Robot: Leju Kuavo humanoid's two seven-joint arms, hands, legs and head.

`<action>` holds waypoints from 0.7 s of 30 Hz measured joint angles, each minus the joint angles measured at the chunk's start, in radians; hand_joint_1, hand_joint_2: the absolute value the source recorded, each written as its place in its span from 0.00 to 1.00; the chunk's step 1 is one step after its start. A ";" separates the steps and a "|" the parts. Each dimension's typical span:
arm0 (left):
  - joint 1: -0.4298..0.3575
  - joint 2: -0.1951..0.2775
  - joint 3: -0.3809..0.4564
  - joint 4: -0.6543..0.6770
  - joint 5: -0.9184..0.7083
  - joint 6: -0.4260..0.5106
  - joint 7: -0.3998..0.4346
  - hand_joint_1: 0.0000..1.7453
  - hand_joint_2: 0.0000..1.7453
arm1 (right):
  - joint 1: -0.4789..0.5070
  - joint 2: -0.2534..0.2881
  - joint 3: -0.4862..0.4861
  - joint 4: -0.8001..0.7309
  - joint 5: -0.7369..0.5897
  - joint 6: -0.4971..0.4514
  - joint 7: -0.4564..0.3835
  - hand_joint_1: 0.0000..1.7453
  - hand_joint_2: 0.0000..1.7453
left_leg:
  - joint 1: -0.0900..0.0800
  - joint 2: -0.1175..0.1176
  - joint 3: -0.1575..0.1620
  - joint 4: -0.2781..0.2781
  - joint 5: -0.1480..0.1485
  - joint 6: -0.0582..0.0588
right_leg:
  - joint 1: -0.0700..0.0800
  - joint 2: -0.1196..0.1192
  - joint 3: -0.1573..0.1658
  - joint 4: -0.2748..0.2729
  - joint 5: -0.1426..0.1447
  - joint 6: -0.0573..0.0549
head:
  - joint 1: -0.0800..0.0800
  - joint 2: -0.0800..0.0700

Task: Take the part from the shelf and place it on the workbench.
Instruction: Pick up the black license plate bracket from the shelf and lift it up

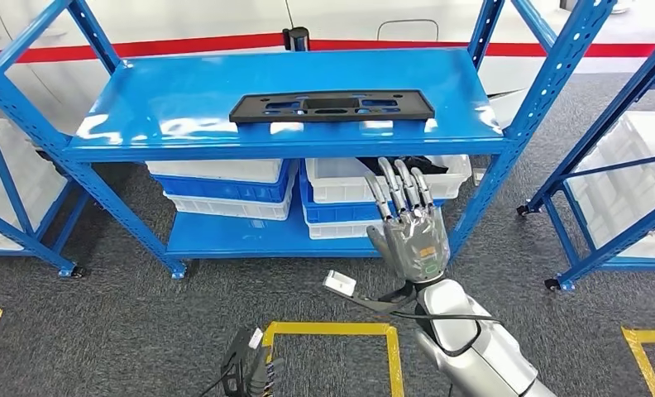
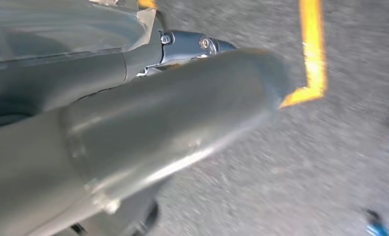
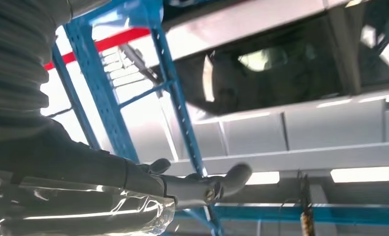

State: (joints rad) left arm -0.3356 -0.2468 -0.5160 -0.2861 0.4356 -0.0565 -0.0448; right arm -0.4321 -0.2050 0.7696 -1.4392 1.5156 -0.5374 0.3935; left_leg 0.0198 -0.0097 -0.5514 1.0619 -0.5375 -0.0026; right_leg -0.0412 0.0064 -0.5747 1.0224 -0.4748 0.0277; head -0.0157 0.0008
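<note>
White/blue bins [image 1: 225, 186] on lower shelf, yellow floor tape [image 1: 332, 329].

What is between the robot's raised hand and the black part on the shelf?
In the head view, just the blue shelf's front edge. The right hand is below it; the black part lies on top.

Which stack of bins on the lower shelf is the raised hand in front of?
The right-hand stack of bins; the right hand overlaps it, while the left-hand stack is unobstructed.

I can't read any text, number or brand from here. The small orange and green sticker on the back of my right hand [image 1: 413, 241] is too tiny to make out, and the white tag [image 1: 339, 284] just beside the wrist looks blank.
</note>
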 joint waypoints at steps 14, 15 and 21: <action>-0.024 -0.016 -0.008 0.000 -0.008 -0.017 0.001 0.00 0.00 | -0.066 0.004 0.009 0.062 0.056 0.008 0.024 0.00 1.00 | -0.035 0.008 -0.077 -0.080 0.147 0.083 | 0.032 -0.002 0.094 0.025 -0.056 0.019 | -0.005 0.000; -0.026 -0.017 -0.008 0.000 -0.007 -0.017 0.000 0.00 0.00 | -0.072 0.004 0.009 0.064 0.056 0.010 0.020 0.00 1.00 | -0.032 0.006 -0.060 -0.088 0.142 0.083 | 0.032 -0.004 0.063 0.074 -0.055 0.021 | -0.004 0.000; -0.026 -0.021 -0.008 0.000 -0.006 -0.023 -0.001 0.00 0.00 | -0.078 0.005 0.007 0.080 0.055 0.013 0.004 0.00 1.00 | -0.028 -0.006 0.016 -0.094 0.080 0.068 | 0.022 -0.006 -0.127 0.203 -0.103 0.026 | 0.002 0.000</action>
State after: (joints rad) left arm -0.3616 -0.2675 -0.5239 -0.2862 0.4299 -0.0792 -0.0458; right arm -0.5105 -0.2002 0.7766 -1.3589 1.5709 -0.5242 0.3974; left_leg -0.0085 -0.0155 -0.5354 0.9682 -0.4575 0.0655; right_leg -0.0190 0.0008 -0.7013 1.2253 -0.5781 0.0538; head -0.0136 0.0008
